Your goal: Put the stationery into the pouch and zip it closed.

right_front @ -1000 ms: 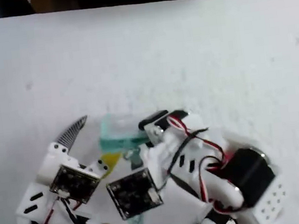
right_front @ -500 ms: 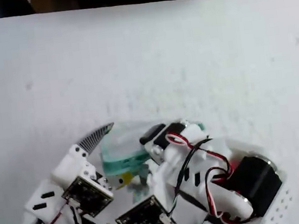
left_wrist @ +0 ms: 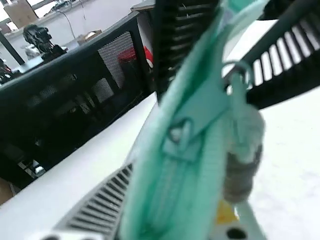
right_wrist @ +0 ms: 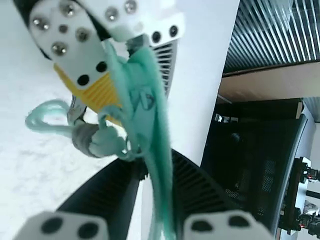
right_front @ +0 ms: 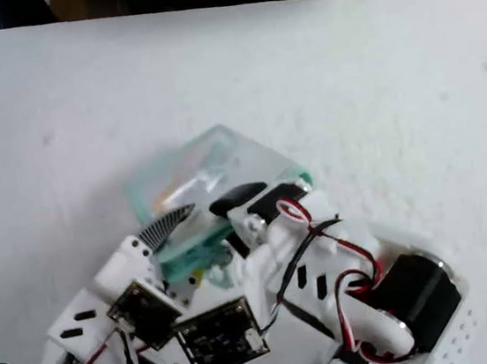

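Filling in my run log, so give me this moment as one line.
left gripper: open around pouch edge | right gripper: shut on same edge | pouch: on table, stationery inside | zip: state unclear

Nothing readable to call here: no words, numbers, labels or signs legible on the pouch (right_front: pixel 223 162), nor anywhere around it.
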Action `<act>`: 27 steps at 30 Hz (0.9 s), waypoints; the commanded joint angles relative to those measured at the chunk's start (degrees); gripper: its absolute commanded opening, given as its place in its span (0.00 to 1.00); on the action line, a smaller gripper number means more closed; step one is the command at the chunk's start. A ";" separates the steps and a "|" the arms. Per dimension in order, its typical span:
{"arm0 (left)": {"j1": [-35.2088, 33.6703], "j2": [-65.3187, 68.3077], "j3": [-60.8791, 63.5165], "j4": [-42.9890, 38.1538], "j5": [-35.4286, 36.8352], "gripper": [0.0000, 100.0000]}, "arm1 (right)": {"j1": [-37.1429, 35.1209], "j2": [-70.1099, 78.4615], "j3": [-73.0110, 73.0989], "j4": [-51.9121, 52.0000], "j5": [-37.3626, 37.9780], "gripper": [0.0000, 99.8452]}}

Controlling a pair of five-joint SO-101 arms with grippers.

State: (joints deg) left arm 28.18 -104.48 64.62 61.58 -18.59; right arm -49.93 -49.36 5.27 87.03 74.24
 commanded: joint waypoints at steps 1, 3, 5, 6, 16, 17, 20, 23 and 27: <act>-0.13 -0.48 -1.05 -1.58 5.19 0.02 | -0.48 -1.10 -0.09 -0.31 -1.23 0.02; -0.48 -0.48 -0.97 -2.81 8.00 0.02 | -0.40 -1.10 1.58 -0.48 -1.23 0.02; -0.57 -0.48 -0.88 -3.43 10.02 0.02 | -0.40 -1.10 3.16 -0.66 -1.14 0.02; -0.57 -0.48 -0.79 -3.60 10.73 0.02 | -0.40 -1.10 3.78 -0.66 -1.14 0.02; -0.57 -0.48 9.05 -17.41 15.30 0.02 | 5.05 -0.57 4.57 -6.99 -1.41 0.02; -0.57 -0.48 10.55 -19.34 15.21 0.02 | 5.23 -0.57 4.75 -7.16 -1.41 0.02; -0.57 -0.48 13.01 -22.59 15.21 0.02 | 5.23 -0.57 8.00 -8.92 -1.41 0.02; -0.57 -0.48 13.54 -22.68 15.30 0.02 | 5.23 -0.66 12.22 -11.91 -1.41 0.02; -1.98 -0.40 13.54 -22.51 15.65 0.02 | 5.14 -0.66 16.44 -14.81 -1.41 0.02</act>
State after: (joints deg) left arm 27.74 -104.22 79.74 42.68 -4.26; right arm -44.84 -50.59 19.60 74.46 73.80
